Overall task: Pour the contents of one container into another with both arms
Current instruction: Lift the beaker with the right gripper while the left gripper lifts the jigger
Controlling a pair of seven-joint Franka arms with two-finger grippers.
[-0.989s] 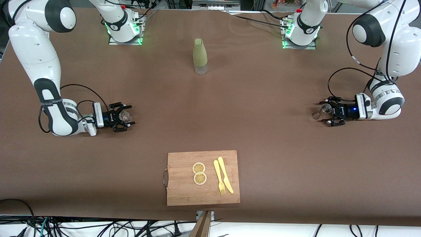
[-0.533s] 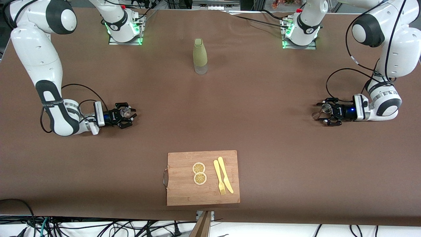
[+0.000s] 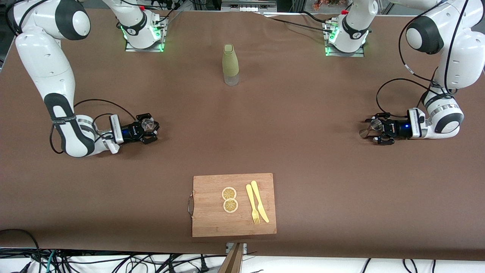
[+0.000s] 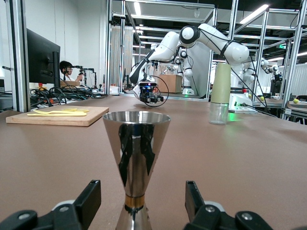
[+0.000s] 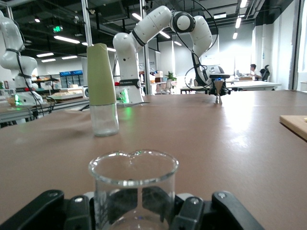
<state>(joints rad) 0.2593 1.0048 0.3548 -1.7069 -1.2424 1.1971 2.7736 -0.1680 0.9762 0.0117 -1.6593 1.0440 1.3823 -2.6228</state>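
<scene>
Front view: the right gripper [image 3: 150,129] has clamped onto the small glass beaker [image 3: 147,124], its fingers wide apart a second ago and now tight against the glass. It sits low at the right arm's end of the table [image 3: 295,125], farther from the camera than the cutting board [image 3: 212,223]. The left gripper [image 3: 373,131] is narrowing around the steel jigger [image 4: 136,158], fingers [image 4: 93,191] apart from the metal on both sides, at the left arm's end, also farther than the board. The green-sleeved bottle [image 3: 230,64] stands farthest from the board, unmoved. Lemon slices [image 3: 229,199] and yellow cutlery [image 3: 257,206] lie on the board.
</scene>
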